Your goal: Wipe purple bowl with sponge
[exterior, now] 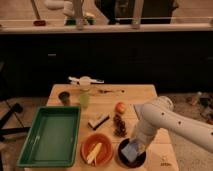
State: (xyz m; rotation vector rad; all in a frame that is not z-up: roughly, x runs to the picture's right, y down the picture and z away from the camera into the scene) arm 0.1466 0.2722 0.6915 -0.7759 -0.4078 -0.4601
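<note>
At the near edge of the wooden table (142, 95) you have the purple bowl (122, 158) and, inside it, the sponge (129, 151). The gripper (136, 146) sits directly over the sponge, at the end of the white arm (165, 122) that comes in from your right. Whether the claw is clamped on the sponge or merely resting above it cannot be told. The sponge's place in the bowl suggests wiping contact is made, judged from position only. Just left of the purple bowl stands the orange bowl (97, 149) with yellow pieces, near but apart. Further left lies the green tray (50, 135). Behind, a dark-and-white block (98, 120), a pinecone-like cluster (119, 125) and an apple (120, 107) occupy mid-table; a green cup (84, 99) and a dark cup (64, 97) stand beyond.
</note>
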